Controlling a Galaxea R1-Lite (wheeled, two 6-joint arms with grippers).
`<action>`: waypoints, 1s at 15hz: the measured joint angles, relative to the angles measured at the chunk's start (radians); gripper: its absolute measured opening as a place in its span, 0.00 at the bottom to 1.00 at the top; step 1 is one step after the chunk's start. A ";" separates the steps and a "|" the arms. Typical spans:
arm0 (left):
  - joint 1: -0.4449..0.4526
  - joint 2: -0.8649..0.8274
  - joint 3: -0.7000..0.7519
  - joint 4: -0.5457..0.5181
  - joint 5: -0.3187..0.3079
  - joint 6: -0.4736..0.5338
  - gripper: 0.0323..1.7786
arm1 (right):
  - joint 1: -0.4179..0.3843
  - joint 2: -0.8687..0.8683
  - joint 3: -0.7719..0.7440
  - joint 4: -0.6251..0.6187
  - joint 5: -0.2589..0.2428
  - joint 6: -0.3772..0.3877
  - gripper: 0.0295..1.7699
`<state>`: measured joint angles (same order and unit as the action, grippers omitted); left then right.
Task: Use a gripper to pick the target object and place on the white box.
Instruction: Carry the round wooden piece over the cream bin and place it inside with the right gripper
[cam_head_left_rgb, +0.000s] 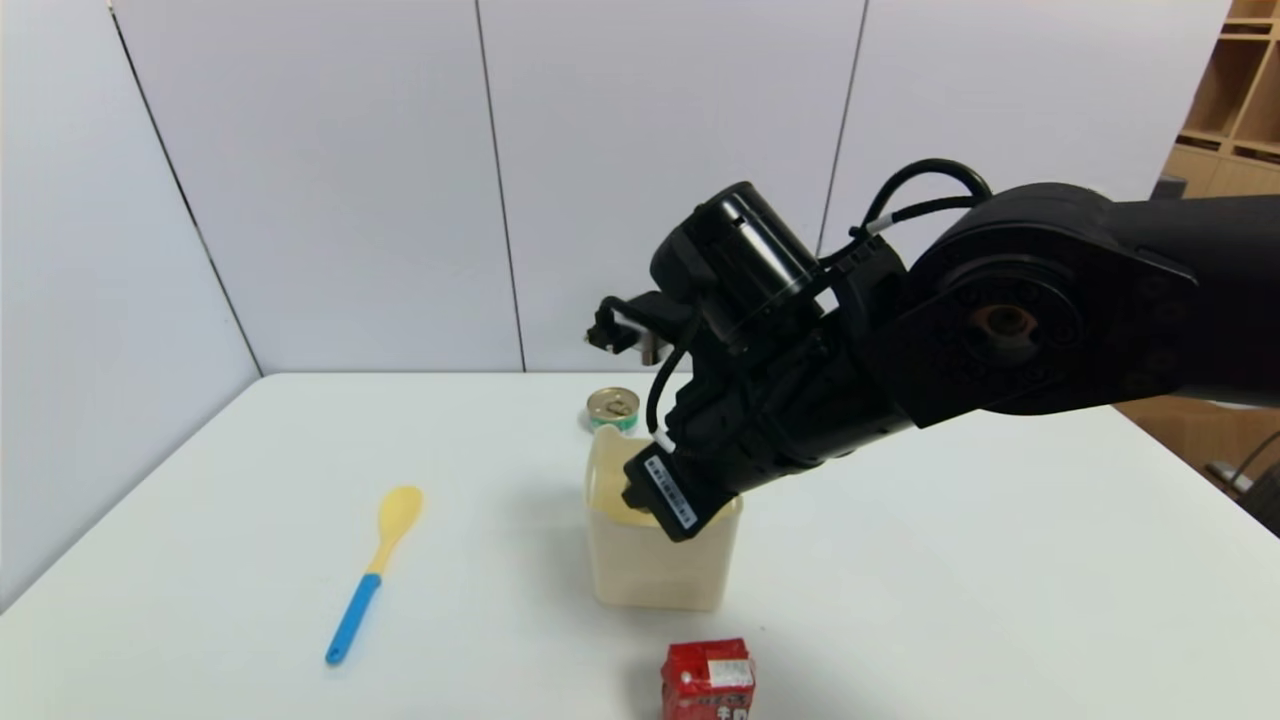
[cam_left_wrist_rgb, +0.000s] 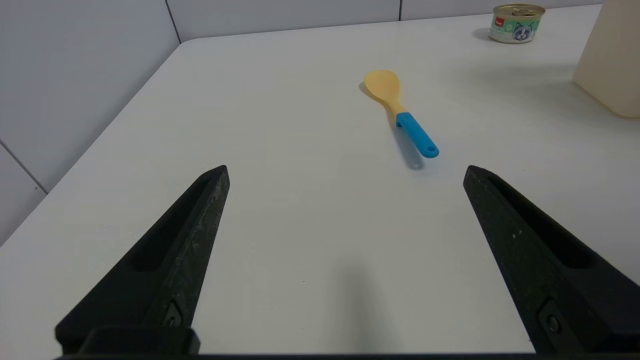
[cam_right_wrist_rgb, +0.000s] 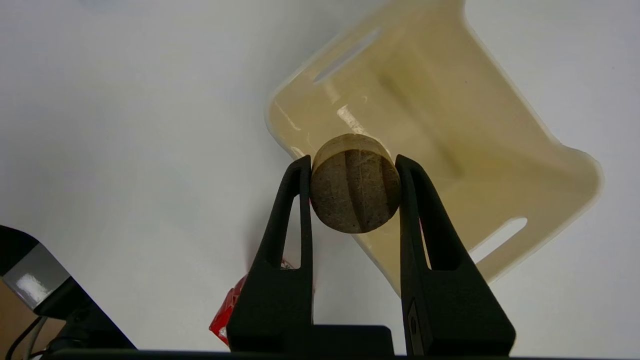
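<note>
My right gripper (cam_right_wrist_rgb: 352, 161) is shut on the target object (cam_right_wrist_rgb: 355, 192), a short tan-brown wooden cylinder with grain stripes on its flat face, clamped between the two black fingers. It hangs above one corner of the white box (cam_right_wrist_rgb: 450, 125), a cream bin with two handle slots that looks empty inside. In the head view the right gripper (cam_head_left_rgb: 645, 500) reaches down over the white box (cam_head_left_rgb: 650, 570) at the table's middle, and the hand hides the cylinder. My left gripper (cam_left_wrist_rgb: 345, 172) is open low over bare table at the left, holding nothing.
A yellow spoon with a blue handle (cam_head_left_rgb: 375, 565) lies left of the box. A gold-lidded green tin can (cam_head_left_rgb: 612, 408) stands just behind the box. A small red carton (cam_head_left_rgb: 708, 680) sits at the front edge, close in front of the box.
</note>
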<state>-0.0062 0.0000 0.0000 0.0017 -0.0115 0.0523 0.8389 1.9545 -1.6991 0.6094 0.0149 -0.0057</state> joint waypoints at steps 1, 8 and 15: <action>0.000 0.000 0.000 0.000 -0.001 -0.001 0.95 | -0.003 0.001 0.000 0.000 -0.006 0.000 0.25; 0.000 0.000 0.000 0.000 -0.001 0.000 0.95 | -0.040 0.002 0.008 0.004 -0.017 0.000 0.25; 0.000 0.000 0.000 0.000 0.000 0.000 0.95 | -0.044 0.024 0.015 -0.003 -0.030 -0.005 0.62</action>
<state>-0.0057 0.0000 0.0000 0.0017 -0.0119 0.0519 0.7947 1.9785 -1.6838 0.6060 -0.0149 -0.0104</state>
